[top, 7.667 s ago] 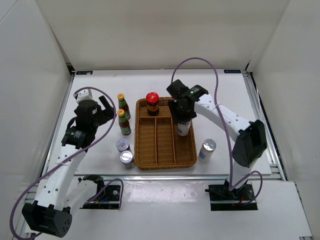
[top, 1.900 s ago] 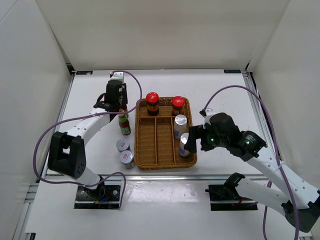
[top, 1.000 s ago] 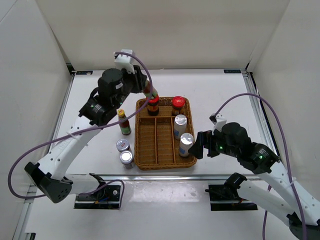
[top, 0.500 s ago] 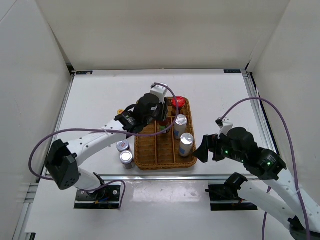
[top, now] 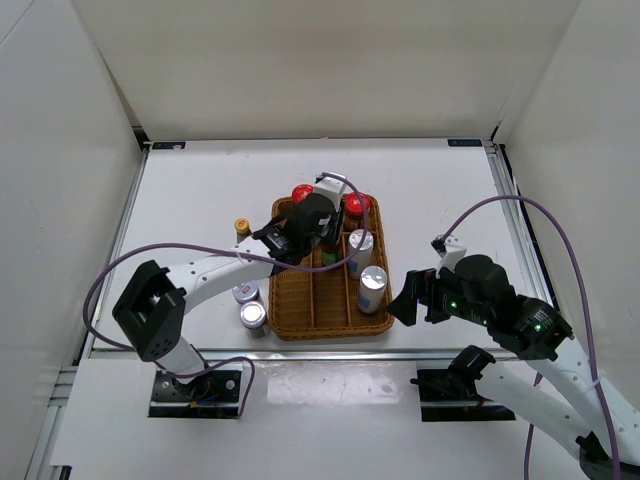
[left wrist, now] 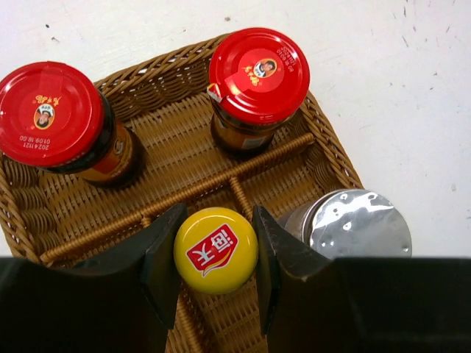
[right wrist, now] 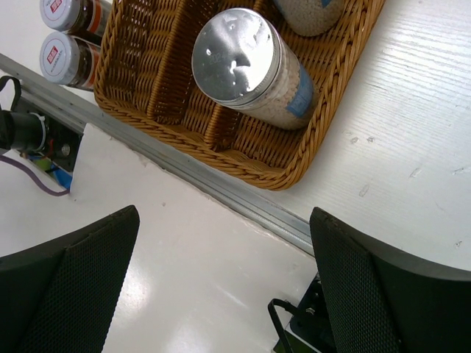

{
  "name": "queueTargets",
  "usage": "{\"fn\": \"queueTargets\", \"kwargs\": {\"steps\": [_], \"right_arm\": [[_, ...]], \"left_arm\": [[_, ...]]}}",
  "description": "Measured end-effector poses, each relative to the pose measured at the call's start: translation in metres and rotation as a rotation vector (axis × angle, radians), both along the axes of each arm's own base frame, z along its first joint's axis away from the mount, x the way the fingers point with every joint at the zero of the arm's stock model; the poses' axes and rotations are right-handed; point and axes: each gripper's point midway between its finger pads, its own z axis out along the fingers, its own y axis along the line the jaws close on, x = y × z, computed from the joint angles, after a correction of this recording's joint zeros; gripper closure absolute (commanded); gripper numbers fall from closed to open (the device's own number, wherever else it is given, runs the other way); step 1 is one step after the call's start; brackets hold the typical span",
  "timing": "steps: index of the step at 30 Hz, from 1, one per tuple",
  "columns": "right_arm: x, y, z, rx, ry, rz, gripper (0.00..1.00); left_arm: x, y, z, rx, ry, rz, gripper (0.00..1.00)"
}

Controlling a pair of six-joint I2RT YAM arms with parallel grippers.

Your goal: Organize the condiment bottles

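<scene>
My left gripper point(left wrist: 217, 254) is shut on the yellow cap of a sauce bottle point(left wrist: 213, 244). It holds the bottle upright over the wicker tray's point(left wrist: 176, 70) middle lane, just in front of the cross divider. In the overhead view the left gripper point(top: 322, 243) hides most of that bottle. Two red-capped jars point(left wrist: 50, 112) point(left wrist: 258, 71) stand in the back compartments. Two silver-topped shakers point(top: 360, 243) point(top: 373, 283) stand in the right lane. A second yellow-capped bottle point(top: 241, 227) and two short silver-lidded jars point(top: 245, 291) point(top: 252, 315) stand on the table left of the tray. My right gripper point(top: 404, 302) is open and empty beside the tray's near right corner.
The tray's left lane point(top: 290, 285) holds nothing. In the right wrist view the near shaker point(right wrist: 237, 57), the tray rim point(right wrist: 280, 175) and the table's metal front edge point(right wrist: 243, 213) lie ahead of the open right gripper point(right wrist: 221, 283). White walls enclose the table.
My left gripper has carried the yellow-capped bottle from the table left of the tray to over its middle. The right gripper has backed a little away from the near shaker.
</scene>
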Motion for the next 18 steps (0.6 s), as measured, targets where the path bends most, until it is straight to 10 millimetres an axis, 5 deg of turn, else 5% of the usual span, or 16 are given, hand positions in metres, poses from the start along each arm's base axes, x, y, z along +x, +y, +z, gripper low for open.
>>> {"fn": "queueTargets", "kwargs": {"steps": [3, 9, 12, 13, 14, 18], "right_arm": [[0.000, 0.000, 0.000, 0.000, 0.000, 0.000, 0.00], [0.000, 0.000, 0.000, 0.000, 0.001, 0.000, 0.00], [0.000, 0.000, 0.000, 0.000, 0.000, 0.000, 0.00], [0.000, 0.000, 0.000, 0.000, 0.001, 0.000, 0.00], [0.000, 0.000, 0.000, 0.000, 0.001, 0.000, 0.00], [0.000, 0.000, 0.000, -0.001, 0.002, 0.000, 0.00]], "left_arm": [[0.003, -0.004, 0.001, -0.004, -0.019, 0.003, 0.86], [0.000, -0.005, 0.001, 0.015, -0.029, 0.010, 0.64], [-0.002, -0.004, 0.002, 0.037, -0.031, 0.018, 0.44], [-0.003, -0.003, 0.002, 0.051, -0.033, 0.017, 0.12], [-0.004, -0.002, 0.004, 0.069, -0.041, 0.017, 0.00], [-0.001, -0.003, 0.037, 0.063, -0.090, 0.027, 0.00]]}}
